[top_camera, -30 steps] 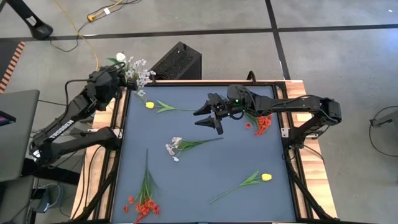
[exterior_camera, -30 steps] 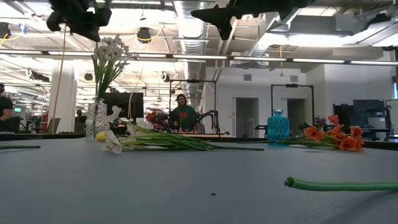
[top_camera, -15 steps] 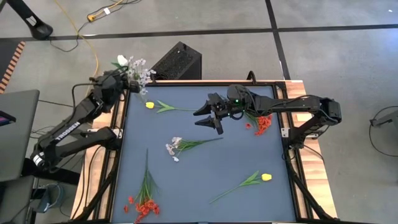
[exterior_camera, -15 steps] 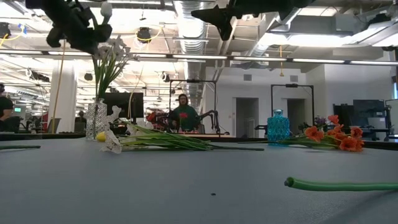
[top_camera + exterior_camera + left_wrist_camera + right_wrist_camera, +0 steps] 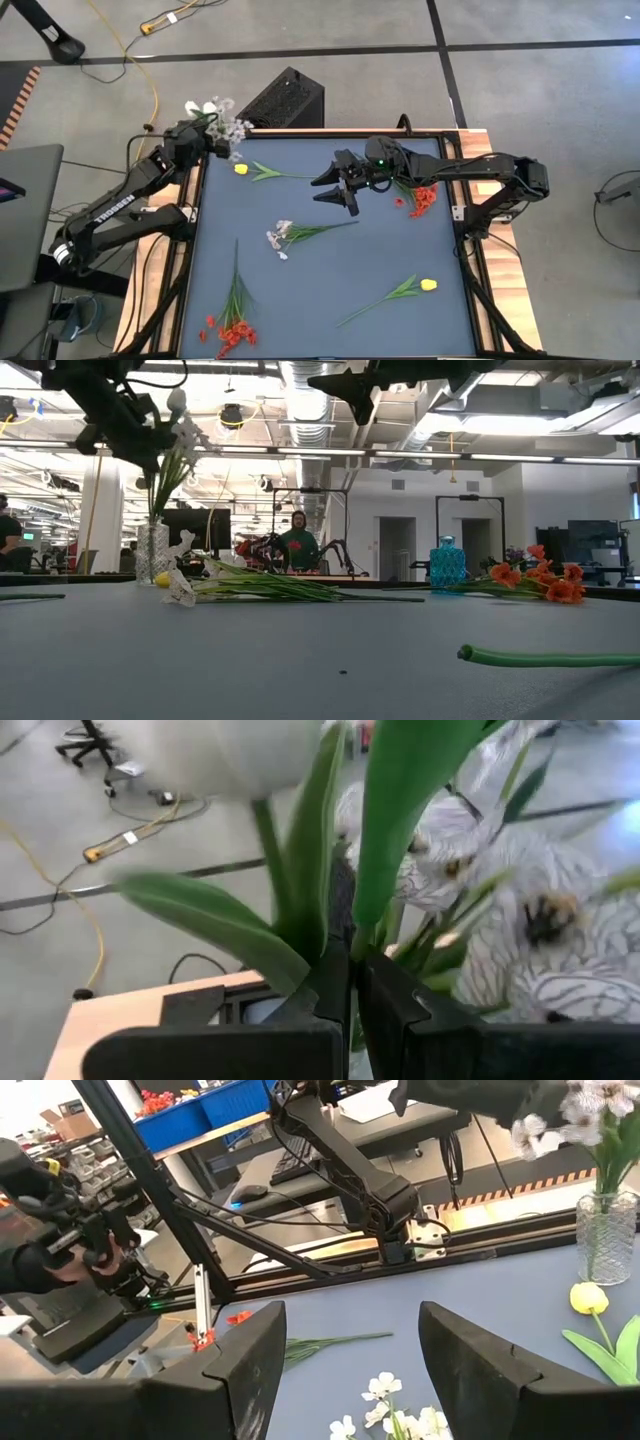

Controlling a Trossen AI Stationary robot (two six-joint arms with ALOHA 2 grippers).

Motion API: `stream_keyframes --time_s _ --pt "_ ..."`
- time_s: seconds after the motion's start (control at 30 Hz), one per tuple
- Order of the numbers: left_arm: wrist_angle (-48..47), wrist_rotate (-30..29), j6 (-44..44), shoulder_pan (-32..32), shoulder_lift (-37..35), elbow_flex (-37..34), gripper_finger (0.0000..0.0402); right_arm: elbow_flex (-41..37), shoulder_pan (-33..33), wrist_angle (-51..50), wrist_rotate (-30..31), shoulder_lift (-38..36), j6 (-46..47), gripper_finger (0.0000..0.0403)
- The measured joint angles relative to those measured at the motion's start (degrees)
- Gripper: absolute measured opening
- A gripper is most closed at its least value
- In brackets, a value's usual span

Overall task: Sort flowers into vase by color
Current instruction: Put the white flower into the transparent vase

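1. White flowers (image 5: pixel 520 910) in the left wrist view: blurred, cut off at the 12 and 3 o'clock edges.
2. Vase (image 5: pixel 226 150) in the high view: hidden beneath the blooms at the counter's (image 5: pixel 330 300) 11 o'clock corner.
3. Green stem (image 5: pixel 550 657) in the low view: cut off at the 3 o'clock edge, bloom unseen.

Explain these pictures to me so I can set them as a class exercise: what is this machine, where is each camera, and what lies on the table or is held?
These are two robot arms at a dark blue table, each ending in a two-finger gripper. One camera looks straight down, one sits at table height, and one rides on each wrist. The left gripper is over a glass vase at the table's far left corner, shut on a white flower. The right gripper hangs open above the table, holding nothing. Lying loose are two yellow flowers, one white flower and two red-orange bunches. A blue vase shows only in the low view.
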Motion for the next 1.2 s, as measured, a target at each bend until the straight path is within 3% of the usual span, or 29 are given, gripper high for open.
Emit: stream_keyframes --time_s 0.27,0.6,0.9,1.2 --pt "0.02 -1.81 0.14 0.04 6.25 0.00 0.0000 0.00 0.14 -0.04 -0.01 0.00 -0.02 0.0255" --pt "-0.17 -3.38 -0.52 0.00 6.61 0.00 0.0003 0.00 0.58 -0.05 -0.06 0.00 0.20 0.0255" --pt "-0.63 -2.17 -0.99 0.00 3.20 0.00 0.0071 0.00 0.58 -0.07 -0.06 0.00 0.25 0.0255" --pt "-8.71 6.45 -3.01 0.00 -3.84 0.02 0.0122 0.00 0.58 -0.02 -0.06 0.00 0.27 0.0255"
